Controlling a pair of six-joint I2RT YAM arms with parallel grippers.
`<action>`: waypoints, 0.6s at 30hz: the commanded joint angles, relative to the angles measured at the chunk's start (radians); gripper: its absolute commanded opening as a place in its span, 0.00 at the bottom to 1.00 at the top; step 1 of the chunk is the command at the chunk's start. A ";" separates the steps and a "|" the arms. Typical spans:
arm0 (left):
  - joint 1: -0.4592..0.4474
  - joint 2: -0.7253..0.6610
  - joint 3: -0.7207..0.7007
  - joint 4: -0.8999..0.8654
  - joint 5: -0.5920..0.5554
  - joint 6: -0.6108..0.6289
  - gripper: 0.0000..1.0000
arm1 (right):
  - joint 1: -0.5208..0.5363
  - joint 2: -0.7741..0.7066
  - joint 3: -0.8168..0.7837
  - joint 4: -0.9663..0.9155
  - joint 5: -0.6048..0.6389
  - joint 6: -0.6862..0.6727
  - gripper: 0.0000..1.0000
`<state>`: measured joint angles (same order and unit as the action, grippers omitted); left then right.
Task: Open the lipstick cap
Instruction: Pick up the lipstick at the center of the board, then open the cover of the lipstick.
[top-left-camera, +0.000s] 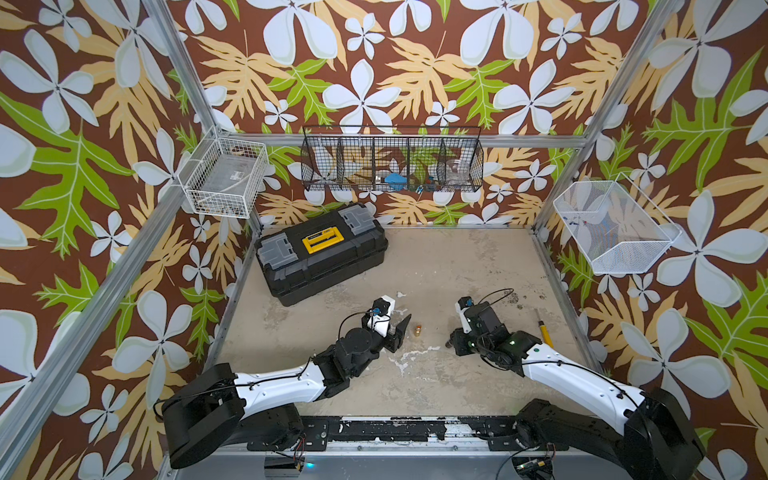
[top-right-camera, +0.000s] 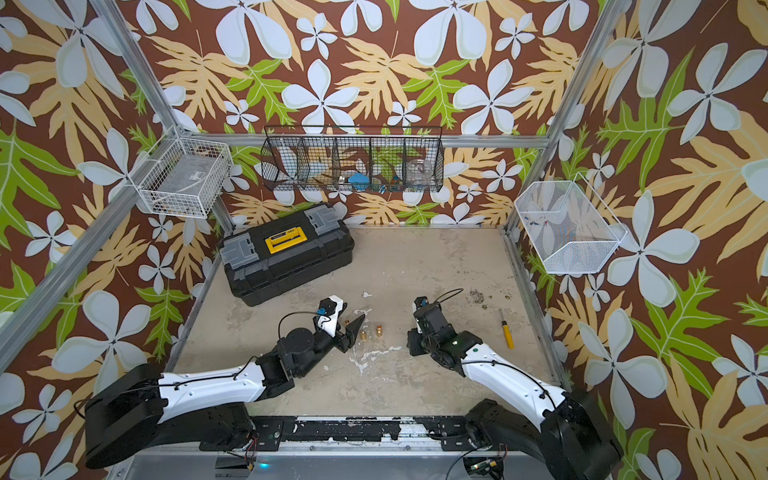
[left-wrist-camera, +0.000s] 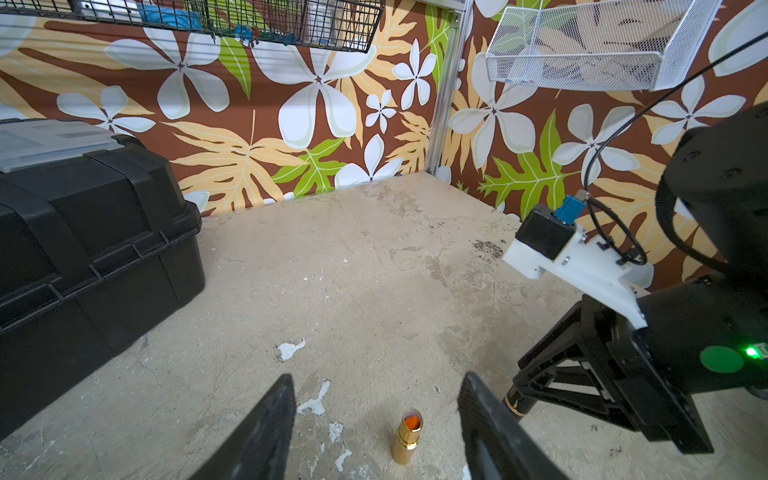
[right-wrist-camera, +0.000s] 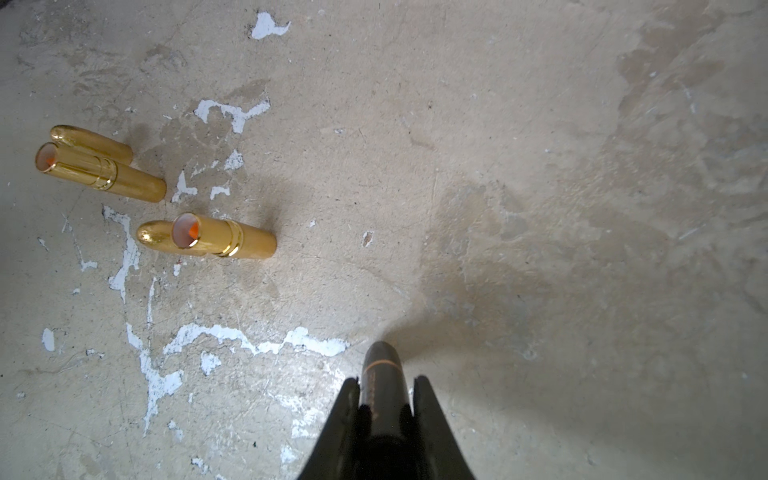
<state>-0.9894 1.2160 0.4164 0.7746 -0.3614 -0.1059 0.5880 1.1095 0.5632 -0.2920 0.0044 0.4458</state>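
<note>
Lipstick first: the black lipstick (right-wrist-camera: 380, 363), a dark tube with a thin copper band, was clamped in the right gripper (right-wrist-camera: 386, 379), one finger pressed against each side. From the right wrist camera its rounded end pointed down at the table (right-wrist-camera: 540, 166); I could not tell whether it touched. The tube looked closed, all one piece. In the left wrist view it poked out, tilted, below that gripper's black fingers (left-wrist-camera: 552, 374), low over the table.

Well apart from it stood two open gold tubes with orange showing in their tops. The nearer gold lipstick (right-wrist-camera: 232, 241) had a gold cap (right-wrist-camera: 149, 237) just behind it. The farther gold lipstick (right-wrist-camera: 104, 174) had a second cap (right-wrist-camera: 91, 143) right against it.

The left gripper (left-wrist-camera: 378, 376) hung with its jaws apart, holding nothing. From its wrist camera I saw one gold tube standing on the table between the two fingers and beyond them; I could not tell which of the pair it was.

In both top views the grippers faced each other near the front middle of the table, apart, with the gold pieces between them. A black toolbox (top-left-camera: 322, 253) sat at the back left, and a yellow tool (top-left-camera: 544, 332) lay beside the right arm.
</note>
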 joint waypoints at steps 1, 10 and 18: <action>-0.001 -0.002 0.004 0.029 0.023 0.015 0.64 | -0.001 -0.018 0.014 0.004 -0.006 -0.013 0.18; 0.003 -0.004 0.049 -0.026 0.414 0.322 0.64 | -0.001 -0.199 0.104 0.024 -0.122 -0.064 0.18; 0.073 -0.014 0.099 -0.213 0.678 0.496 0.64 | -0.001 -0.278 0.182 0.017 -0.299 -0.091 0.17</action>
<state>-0.9325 1.2022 0.4938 0.6495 0.1757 0.2989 0.5880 0.8387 0.7296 -0.2859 -0.2012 0.3775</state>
